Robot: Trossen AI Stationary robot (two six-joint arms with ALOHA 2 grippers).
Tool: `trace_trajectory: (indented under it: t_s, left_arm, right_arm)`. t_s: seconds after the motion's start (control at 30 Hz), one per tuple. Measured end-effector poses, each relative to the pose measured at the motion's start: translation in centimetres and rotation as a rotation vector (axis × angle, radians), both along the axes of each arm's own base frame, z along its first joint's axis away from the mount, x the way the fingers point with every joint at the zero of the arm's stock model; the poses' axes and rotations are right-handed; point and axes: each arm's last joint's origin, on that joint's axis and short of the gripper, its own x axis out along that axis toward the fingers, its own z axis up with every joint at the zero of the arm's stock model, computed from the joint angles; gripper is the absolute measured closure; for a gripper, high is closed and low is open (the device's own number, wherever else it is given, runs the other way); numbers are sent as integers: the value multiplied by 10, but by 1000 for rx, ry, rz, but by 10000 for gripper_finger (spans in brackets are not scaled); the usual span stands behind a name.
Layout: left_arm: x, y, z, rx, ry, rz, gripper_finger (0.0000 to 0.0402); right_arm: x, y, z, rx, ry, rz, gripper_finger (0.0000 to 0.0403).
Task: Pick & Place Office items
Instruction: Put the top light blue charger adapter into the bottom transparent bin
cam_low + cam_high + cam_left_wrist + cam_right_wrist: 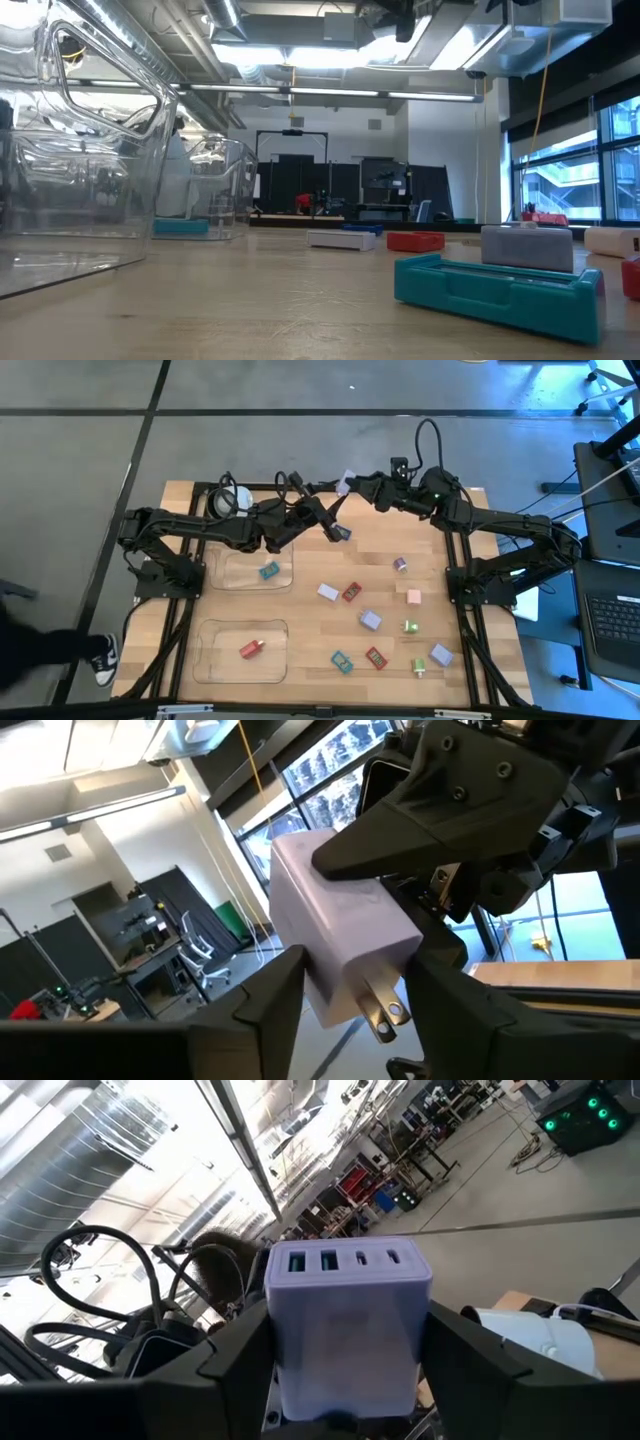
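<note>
1. We saw a lavender charger block (345,1320), with four ports on its face and two metal prongs on the opposite end, held up in the air near the far edge of the table (300,600), about midway along it.
2. The right gripper (350,484) was pinching this charger between its two fingers, as its own wrist view showed plainly.
3. The left gripper (345,990) was at the prong end of the charger, with its fingers spread either side of the block; we could not tell whether they touched it.
4. Both arms reached in from their sides and met above the far middle of the table.
5. Two pieces sat in the clear trays by the left edge: a teal piece (269,571) in the far tray (225,582) and a red piece (250,649) in the near tray (205,672).
6. The other small pieces lay loose over the right half of the table, among them a teal piece (343,661) and a red piece (376,657) close to the near edge.
7. A white round object (229,501) sat at the far left corner, partly behind the left arm.
</note>
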Motion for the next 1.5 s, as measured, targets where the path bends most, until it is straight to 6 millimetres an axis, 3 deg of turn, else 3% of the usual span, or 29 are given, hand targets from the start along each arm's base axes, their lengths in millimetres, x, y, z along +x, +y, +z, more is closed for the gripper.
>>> trace_trajectory:
  t_s: [0.23, 0.53, 0.73, 0.93, 1.1, 1.23, 1.33, 1.5]
  left_arm:
    - [0, 0, 1, -12, -30, -13, 256]
    - [1, -6, 0, -83, -67, -82, 204]
    - [-6, -29, -6, -165, 16, -98, 181]
    - [-15, -44, -13, -262, 102, -151, 178]
    - [-18, -43, -22, -405, 165, -278, 178]
    - [-17, -32, -26, -448, 240, -449, 178]
    - [-14, -23, -28, -409, 303, -619, 178]
    - [-9, -18, -30, -282, 358, -786, 178]
  right_arm:
    - [-1, 0, 1, 14, -6, -1, 188]
    - [-1, 0, 0, -12, 17, 33, 188]
    - [-4, -7, -10, -83, 133, 88, 188]
    - [-9, -13, -33, -165, 364, 265, 188]
    - [-15, -8, -53, -268, 534, 427, 188]
    - [-16, 0, -59, -265, 527, 622, 188]
    - [-14, 6, -60, -219, 480, 767, 188]
    - [-8, 12, -66, -122, 491, 853, 188]
